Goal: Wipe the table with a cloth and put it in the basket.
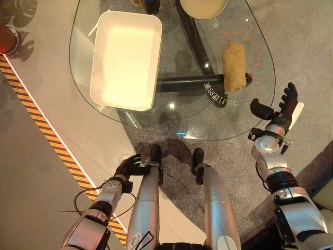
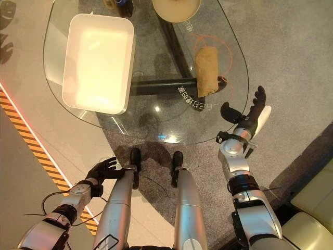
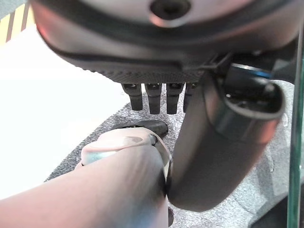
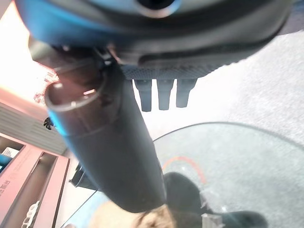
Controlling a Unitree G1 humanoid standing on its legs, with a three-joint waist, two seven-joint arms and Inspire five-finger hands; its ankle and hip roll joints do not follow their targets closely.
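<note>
A tan cloth (image 1: 235, 67), rolled into a bundle, lies on the right part of the round glass table (image 1: 177, 117). The white rectangular basket (image 1: 99, 83) stands on the table's left part with nothing in it. My right hand (image 1: 281, 107) hovers just off the table's right edge, below and to the right of the cloth, with fingers straight and thumb spread, holding nothing. The right wrist view shows its thumb (image 4: 109, 142) above the glass. Down beside my left leg hangs my left hand (image 1: 130, 166), fingers relaxed and empty, well short of the table.
A beige round bowl (image 1: 203, 8) and a dark object (image 1: 151, 5) sit at the table's far edge. An orange ring (image 1: 250, 41) shows by the cloth. Yellow-black floor tape (image 1: 41, 125) runs along the left. A cream cushion (image 2: 312, 213) is at the right.
</note>
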